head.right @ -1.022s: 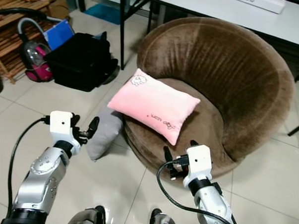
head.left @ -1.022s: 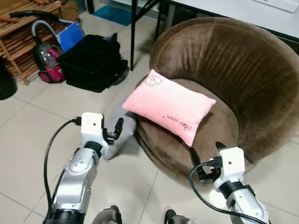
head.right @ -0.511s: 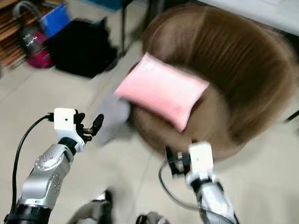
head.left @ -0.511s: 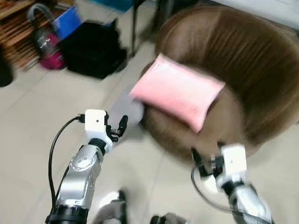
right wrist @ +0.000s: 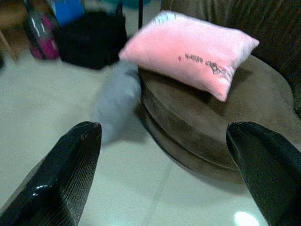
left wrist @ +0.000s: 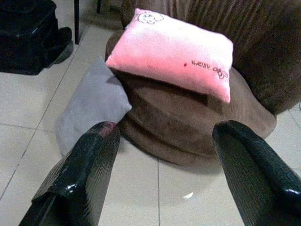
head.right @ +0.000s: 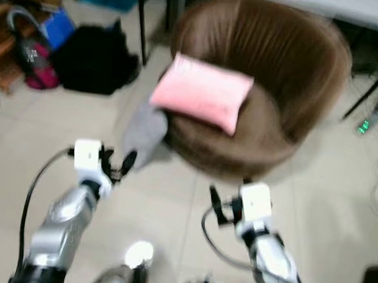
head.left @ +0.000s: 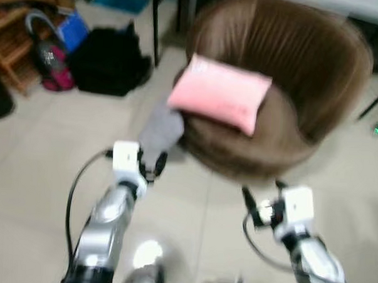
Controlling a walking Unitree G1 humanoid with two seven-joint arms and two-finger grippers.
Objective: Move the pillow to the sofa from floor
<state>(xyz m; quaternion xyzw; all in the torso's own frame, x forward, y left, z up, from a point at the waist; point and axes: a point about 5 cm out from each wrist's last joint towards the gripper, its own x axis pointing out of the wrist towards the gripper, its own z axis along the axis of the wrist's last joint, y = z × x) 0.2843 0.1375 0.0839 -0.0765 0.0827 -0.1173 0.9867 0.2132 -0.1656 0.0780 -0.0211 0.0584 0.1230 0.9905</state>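
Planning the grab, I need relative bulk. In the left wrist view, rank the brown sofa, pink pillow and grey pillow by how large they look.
1. brown sofa, clearly largest, running out of frame.
2. pink pillow, lying on the sofa seat.
3. grey pillow, on the floor against the sofa base; it looks somewhat smaller, but its near end is partly hidden behind a gripper finger, so this ranking is unsure.

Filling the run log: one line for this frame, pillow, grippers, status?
pink pillow: on brown sofa seat | grey pillow: on floor against sofa base | left gripper: open, empty | right gripper: open, empty
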